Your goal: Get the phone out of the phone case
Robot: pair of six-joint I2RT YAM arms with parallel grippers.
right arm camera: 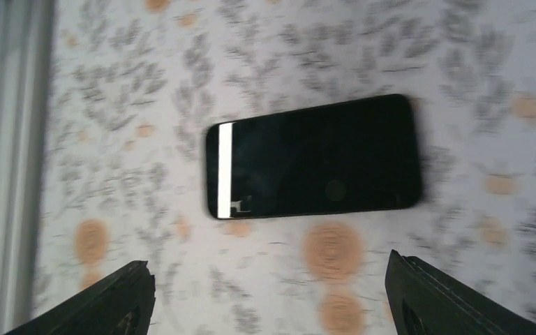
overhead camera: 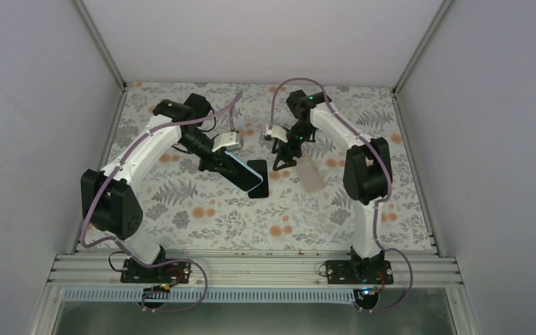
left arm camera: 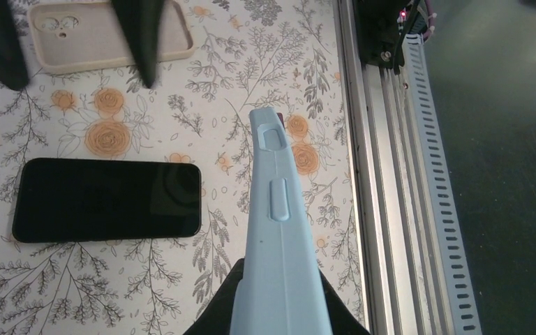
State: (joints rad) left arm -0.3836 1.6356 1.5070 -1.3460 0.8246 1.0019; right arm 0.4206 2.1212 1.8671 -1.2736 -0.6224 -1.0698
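Note:
My left gripper [overhead camera: 229, 165] is shut on a light blue phone case [overhead camera: 246, 173] and holds it tilted above the table. In the left wrist view the case [left arm camera: 278, 230] shows edge-on between my fingers [left arm camera: 216, 314]; I cannot tell whether anything is inside it. A black phone [overhead camera: 258, 181] lies flat, screen up, on the floral table just beside the case; it also shows in the left wrist view [left arm camera: 107, 199] and the right wrist view [right arm camera: 314, 157]. My right gripper [overhead camera: 284, 158] is open and empty, hovering above the table right of the phone, fingers [right arm camera: 122, 300] spread wide.
A beige phone case [overhead camera: 310, 173] lies empty, inside up, right of the phone, under the right gripper; it shows in the left wrist view [left arm camera: 108, 35]. The aluminium rail [overhead camera: 251, 269] runs along the near table edge. Side walls stand left and right.

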